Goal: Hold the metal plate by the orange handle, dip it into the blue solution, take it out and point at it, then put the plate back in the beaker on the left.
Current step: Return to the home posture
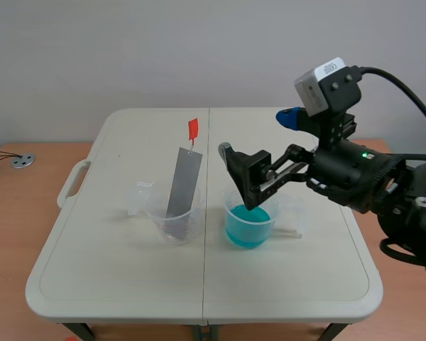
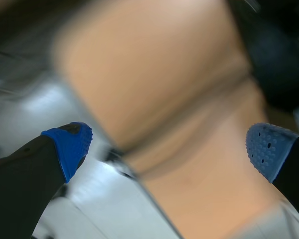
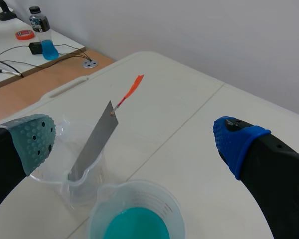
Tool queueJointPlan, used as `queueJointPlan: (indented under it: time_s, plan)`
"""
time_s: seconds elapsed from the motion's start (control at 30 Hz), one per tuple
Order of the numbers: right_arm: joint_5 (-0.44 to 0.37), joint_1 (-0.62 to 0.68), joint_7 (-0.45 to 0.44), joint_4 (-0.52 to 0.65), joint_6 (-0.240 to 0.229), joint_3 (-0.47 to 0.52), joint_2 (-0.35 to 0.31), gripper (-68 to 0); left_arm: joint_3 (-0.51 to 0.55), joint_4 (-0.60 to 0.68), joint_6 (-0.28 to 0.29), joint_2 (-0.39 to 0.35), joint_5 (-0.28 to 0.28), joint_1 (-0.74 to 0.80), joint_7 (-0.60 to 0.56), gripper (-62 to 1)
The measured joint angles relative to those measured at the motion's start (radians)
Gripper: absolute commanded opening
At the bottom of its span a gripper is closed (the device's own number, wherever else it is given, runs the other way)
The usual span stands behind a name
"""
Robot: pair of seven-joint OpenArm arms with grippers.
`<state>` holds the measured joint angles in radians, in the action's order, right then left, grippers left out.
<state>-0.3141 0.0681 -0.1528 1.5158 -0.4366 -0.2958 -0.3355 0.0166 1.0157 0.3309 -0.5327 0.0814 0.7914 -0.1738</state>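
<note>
Two grippers show, each spread wide with nothing between its fingers; the left gripper [image 2: 169,148] has blue dotted pads, and only a blurred tan surface lies ahead of it; on the smooth white folding table [image 1: 113,284] the left beaker [image 1: 174,220] is clear plastic, round, with a pouring lip; the metal plate [image 1: 184,181] stands inside it, a long, flat, narrow strip of dull grey metal, foot on the beaker's bottom, body leaning on the rim, upper half well clear of the beaker; the orange handle [image 1: 193,129], a small flat tab, is joined to the plate's top end by a thin link and sticks up above it, untouched; just beside, not touching, stands the right beaker [image 1: 250,220], clear plastic as well, holding the blue solution [image 1: 247,226] in its lower part; the right gripper [image 3: 135,141] hangs above this beaker, one pad grey-green, the other blue, the plate ahead of it.
</note>
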Motion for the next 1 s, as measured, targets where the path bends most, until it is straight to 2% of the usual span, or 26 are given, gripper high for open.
queueJointPlan:
  time_s: [0.17,0.27,0.47,0.63,0.77,0.83,0.93,1.0]
  plan:
    - [0.0,0.128,0.003,0.1,0.0,0.069,-0.037,-1.2,0.199,0.171,-0.016,-0.057,0.09,-0.005,-0.056,1.4]
    - [0.0,0.205,0.005,0.155,0.0,0.106,-0.045,-1.2,0.27,0.283,-0.016,-0.063,0.116,-0.005,-0.098,1.4]
    - [0.0,0.36,0.015,0.253,0.0,0.172,-0.045,-1.2,0.287,0.502,-0.008,-0.048,0.121,-0.005,-0.152,1.4]
    - [0.0,0.464,0.015,0.307,0.0,0.214,-0.044,-1.2,0.284,0.671,-0.005,0.038,0.118,-0.004,-0.183,1.4]
    - [0.0,0.531,0.014,0.348,0.0,0.23,-0.045,-1.2,0.281,0.793,0.019,0.135,0.087,-0.005,-0.175,1.4]
    - [-0.001,0.562,0.014,0.365,0.004,0.235,-0.044,-1.2,0.27,0.837,0.047,0.175,0.046,-0.005,-0.166,1.4]
    - [-0.001,0.599,0.005,0.393,0.008,0.241,-0.045,-1.2,0.23,0.875,0.09,0.212,-0.006,-0.005,-0.153,1.4]
    - [-0.001,0.626,0.002,0.412,0.014,0.249,-0.044,-1.2,0.192,0.887,0.089,0.226,-0.026,-0.005,-0.153,1.4]
